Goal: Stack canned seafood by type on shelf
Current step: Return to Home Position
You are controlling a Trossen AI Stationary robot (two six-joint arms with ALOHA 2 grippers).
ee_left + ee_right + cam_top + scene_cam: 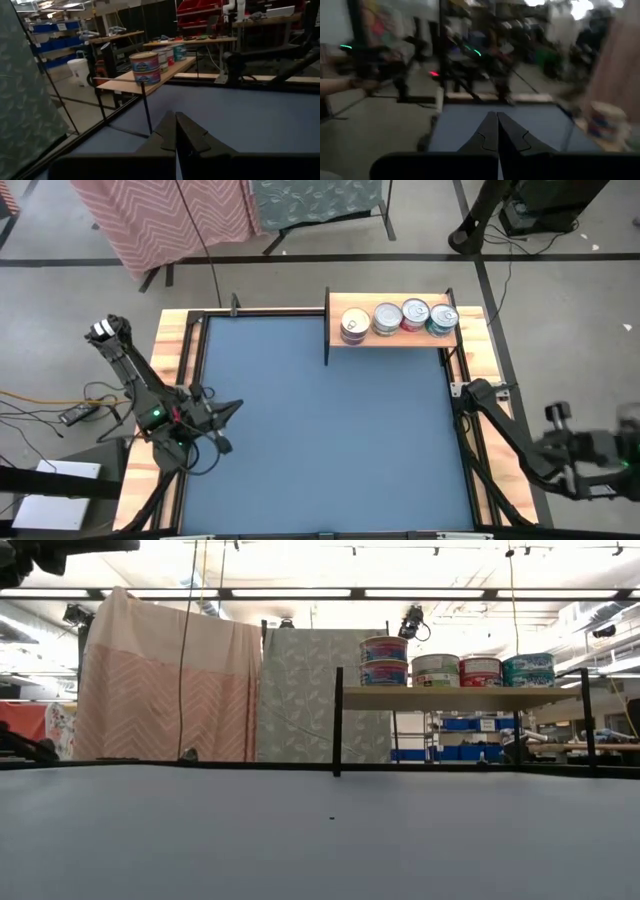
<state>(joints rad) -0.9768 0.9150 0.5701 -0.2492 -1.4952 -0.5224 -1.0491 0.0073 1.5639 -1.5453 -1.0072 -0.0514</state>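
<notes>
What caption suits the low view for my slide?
Wooden shelf holds a two-high blue-pink tuna stack beside lower pale tins, red tins and teal tins, seen across the blue table.

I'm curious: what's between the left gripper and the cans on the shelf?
Past the left gripper, only blue table and the shelf's upright, per left wrist view.
</notes>
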